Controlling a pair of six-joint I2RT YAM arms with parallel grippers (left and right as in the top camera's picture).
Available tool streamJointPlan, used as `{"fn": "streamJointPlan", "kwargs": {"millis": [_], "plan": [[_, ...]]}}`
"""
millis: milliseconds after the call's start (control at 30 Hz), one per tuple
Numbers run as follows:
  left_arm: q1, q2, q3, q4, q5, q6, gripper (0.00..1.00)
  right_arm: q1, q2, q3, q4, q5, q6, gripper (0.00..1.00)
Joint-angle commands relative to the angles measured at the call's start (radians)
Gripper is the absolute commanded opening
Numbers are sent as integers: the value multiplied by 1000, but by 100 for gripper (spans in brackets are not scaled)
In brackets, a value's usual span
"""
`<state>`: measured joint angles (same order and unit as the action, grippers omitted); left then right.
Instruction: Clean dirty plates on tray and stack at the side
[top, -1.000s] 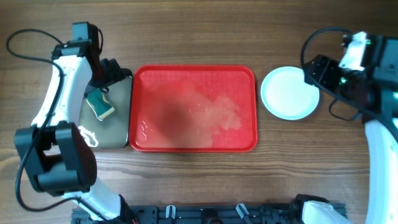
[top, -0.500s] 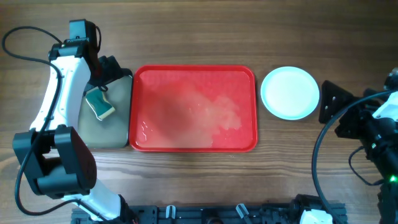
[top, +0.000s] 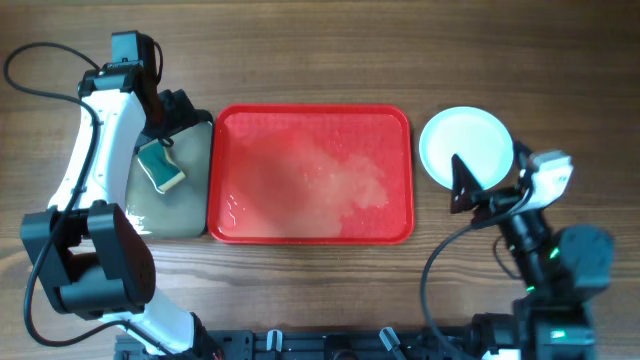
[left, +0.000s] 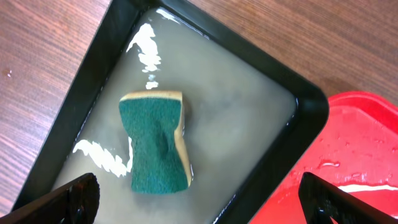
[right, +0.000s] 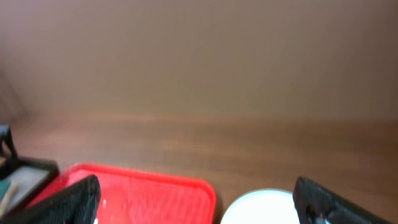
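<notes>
The red tray (top: 300, 130) lies at the table's centre, holding no plates, only wet smears. The plates (top: 465, 148) show as one white round stack to the right of the tray; I cannot tell how many there are. My right gripper (top: 470, 195) is open and empty, just in front of the stack. The right wrist view shows its spread fingers (right: 199, 211), the stack's rim (right: 261, 208) and the tray's corner (right: 143, 186). My left gripper (top: 175, 115) is open and empty (left: 205, 205) above the black tray.
A smaller black tray (top: 175, 215) of murky water sits against the red tray's left side. A green and yellow sponge (top: 161, 167) lies in it, also seen in the left wrist view (left: 154, 142). The red tray's edge (left: 367, 143) shows there too.
My right arm has swung from the far right edge down to the front right, its gripper now by the plate stack's front edge. The left arm has barely moved.
</notes>
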<state>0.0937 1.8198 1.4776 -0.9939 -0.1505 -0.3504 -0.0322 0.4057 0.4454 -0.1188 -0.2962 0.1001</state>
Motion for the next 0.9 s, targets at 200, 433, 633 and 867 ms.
{"fn": "streamJointPlan", "kwargs": {"millis": [200, 433, 633, 867], "plan": [[2, -4, 9, 3, 5, -6, 100, 10, -402, -440, 143, 19, 56, 100], [2, -4, 9, 3, 5, -6, 100, 10, -401, -440, 141, 36, 58, 100], [2, -4, 9, 3, 5, -6, 100, 10, -401, -440, 141, 37, 58, 99], [3, -6, 9, 3, 4, -6, 100, 10, -401, -440, 141, 37, 58, 100]]}}
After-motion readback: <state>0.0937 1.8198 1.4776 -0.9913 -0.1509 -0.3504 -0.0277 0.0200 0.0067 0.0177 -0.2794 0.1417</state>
